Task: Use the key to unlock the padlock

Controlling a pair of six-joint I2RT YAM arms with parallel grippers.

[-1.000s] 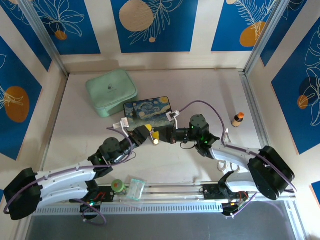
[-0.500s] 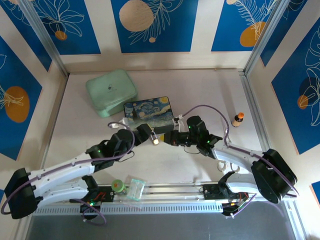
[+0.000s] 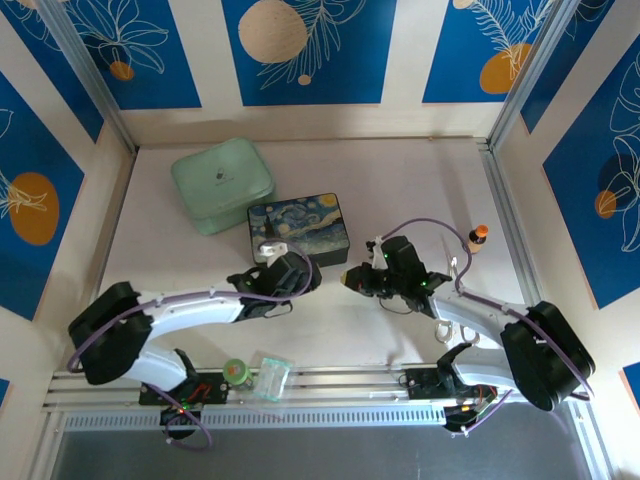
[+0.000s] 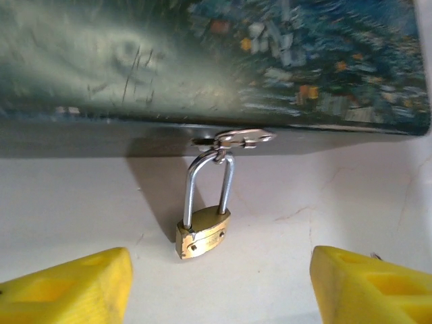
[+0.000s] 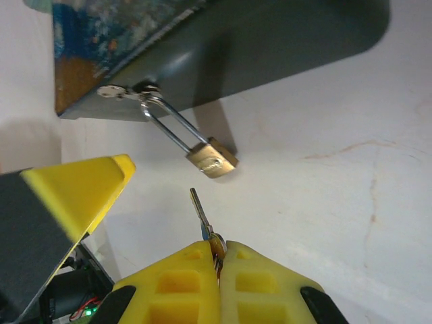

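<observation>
The small brass padlock (image 4: 202,233) hangs by its silver shackle (image 4: 209,181) from the hasp (image 4: 236,138) on the front of the painted box (image 3: 298,225), with its body resting on the table. My left gripper (image 4: 219,266) is open just in front of the padlock. Its yellow fingers (image 4: 74,287) stand wide to either side and touch nothing. My right gripper (image 5: 219,246) is shut on the bow of the thin silver key (image 5: 200,210). The key's blade points at the padlock (image 5: 212,157) and stops a short way from it. From above, the left gripper (image 3: 298,270) and the right gripper (image 3: 348,279) face each other in front of the box.
A mint-green case (image 3: 222,185) lies behind the box at the back left. A small brown bottle (image 3: 476,238) stands near the right wall. A green-capped item (image 3: 235,370) and a clear plastic piece (image 3: 270,378) sit on the front rail.
The left arm has swung its elbow in to the right and lowered, and its gripper now faces the box front. The right gripper has drawn slightly back to the right with the key.
</observation>
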